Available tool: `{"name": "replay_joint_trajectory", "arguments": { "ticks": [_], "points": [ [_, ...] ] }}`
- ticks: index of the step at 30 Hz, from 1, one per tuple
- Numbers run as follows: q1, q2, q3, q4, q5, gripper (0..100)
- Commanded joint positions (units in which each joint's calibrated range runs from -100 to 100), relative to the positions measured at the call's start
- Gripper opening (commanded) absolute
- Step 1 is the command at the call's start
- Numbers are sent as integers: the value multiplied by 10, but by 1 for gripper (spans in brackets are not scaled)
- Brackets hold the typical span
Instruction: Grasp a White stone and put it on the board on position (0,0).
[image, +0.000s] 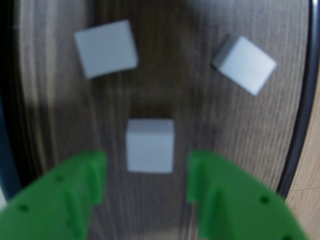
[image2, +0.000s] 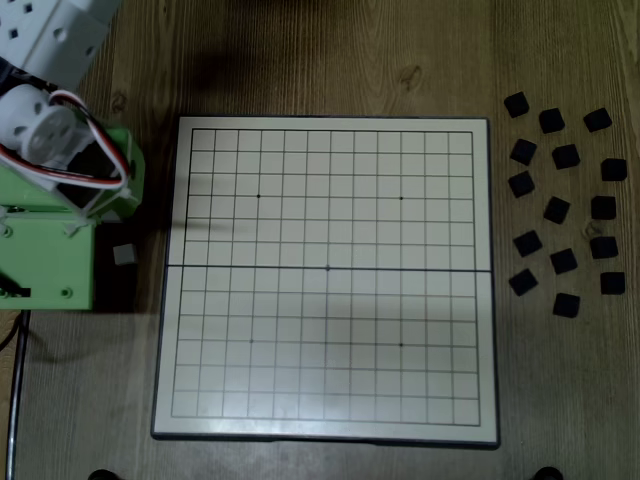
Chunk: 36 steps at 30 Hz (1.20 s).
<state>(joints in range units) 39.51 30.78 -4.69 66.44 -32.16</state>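
Note:
In the wrist view three White stones lie on the dark wood table: one at upper left (image: 106, 48), one at upper right (image: 245, 64), and one in the middle (image: 150, 145). My green gripper (image: 147, 165) is open, and the near half of the middle stone sits between its fingertips with a gap on each side. In the fixed view the board (image2: 325, 425) lies at centre, with position (0,0) (image2: 328, 268) bare on the middle seam. One White stone (image2: 123, 254) shows just right of my green arm (image2: 50, 250), left of the board.
Several black square pieces (image2: 560, 205) are scattered on the table right of the board. A dark curved rim (image: 300, 130) runs down the right side of the wrist view. The arm's white motor and cables (image2: 45, 135) stand at upper left.

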Motion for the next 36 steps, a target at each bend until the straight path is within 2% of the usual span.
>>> {"name": "replay_joint_trajectory", "arguments": {
  "ticks": [1, 36],
  "points": [
    [12, -56, -1, -10, 2, 14],
    [14, -54, 33, -45, 8, 13]
  ]
}}
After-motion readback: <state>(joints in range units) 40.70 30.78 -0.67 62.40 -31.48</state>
